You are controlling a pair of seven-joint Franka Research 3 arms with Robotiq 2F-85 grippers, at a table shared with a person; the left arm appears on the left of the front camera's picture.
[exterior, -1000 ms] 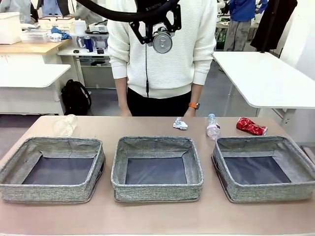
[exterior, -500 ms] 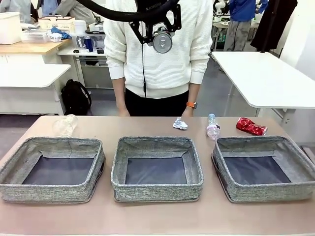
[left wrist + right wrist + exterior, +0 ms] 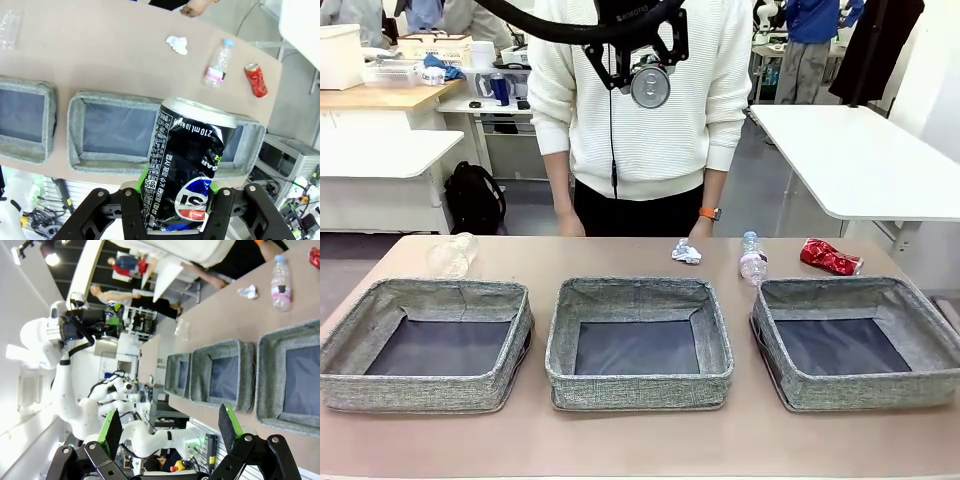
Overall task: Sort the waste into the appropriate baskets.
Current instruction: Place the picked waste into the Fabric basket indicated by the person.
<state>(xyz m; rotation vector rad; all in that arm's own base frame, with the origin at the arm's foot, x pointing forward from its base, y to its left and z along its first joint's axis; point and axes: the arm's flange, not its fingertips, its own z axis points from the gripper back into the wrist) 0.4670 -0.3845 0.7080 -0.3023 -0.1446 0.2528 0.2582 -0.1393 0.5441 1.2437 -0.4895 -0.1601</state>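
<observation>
Surface: tan table (image 3: 570, 262) in a workshop with white tables behind; a person (image 3: 650, 130) in a white ribbed sweater and an orange wristband (image 3: 713, 214) stood at its far edge.

Item 1. Three grey woven baskets in a row: left basket (image 3: 420, 393), middle basket (image 3: 640, 388), right basket (image 3: 865, 392). Dark bottoms bare.

Item 2. Dark blue-silver can (image 3: 192, 150), dented, clamped between the green pads of the left gripper (image 3: 178, 189) and held high over the table; in the front view its silver end faced the camera. Print stood upside down: "210 ml", the letters "GAR", lines of Korean text, and a red, white and blue roundel.

Item 3. Right gripper (image 3: 170, 430), jaws spread wide, nothing between them.

Item 4. Clear plastic cup (image 3: 452, 255), on its side beyond the left basket.

Item 5. Crumpled paper wad (image 3: 686, 251), beyond the middle basket's far right corner, near the person's hand.

Item 6. Clear plastic bottle (image 3: 752, 259), lying just beyond the right basket's far left corner; pinkish label, print unreadable.

Item 7. Crushed red can (image 3: 830, 257), beyond the right basket; lettering unreadable.
</observation>
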